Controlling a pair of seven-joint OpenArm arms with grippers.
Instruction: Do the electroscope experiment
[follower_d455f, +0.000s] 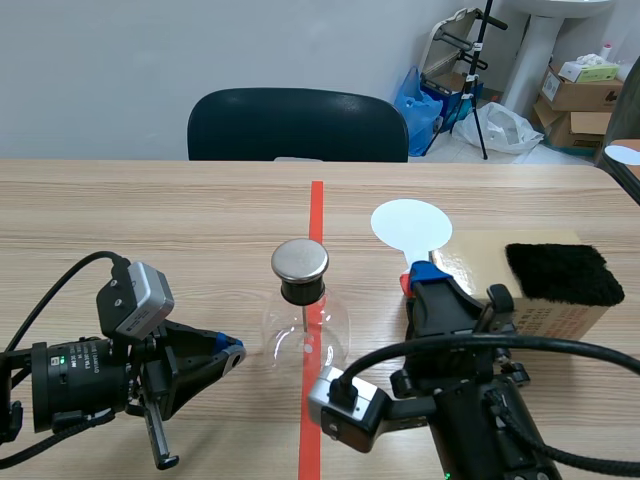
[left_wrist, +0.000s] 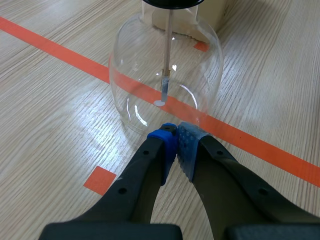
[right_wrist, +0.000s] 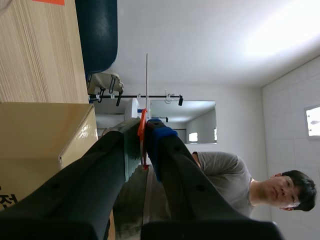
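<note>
The electroscope (follower_d455f: 305, 335), a clear glass flask with a black stopper and a round metal cap (follower_d455f: 300, 260), stands at the middle of the table (follower_d455f: 150, 220), on the orange-red tape line (follower_d455f: 316, 210). In the left wrist view a thin rod (left_wrist: 167, 50) hangs inside the glass.

The left pincer (follower_d455f: 232, 352) lies low toward the table's near edge. It is closed on nothing, its blue pads pressed together just beside the flask's base. Whether they touch the glass cannot be told.

The right pincer (follower_d455f: 425, 272) stands right of the flask and grips a white disc paddle (follower_d455f: 411, 224) by its orange-red stem, disc upward.

Beside it a cardboard box (follower_d455f: 470, 255) carries a black fur pad (follower_d455f: 563, 272). A dark chair (follower_d455f: 297, 125) stands beyond the far edge.
</note>
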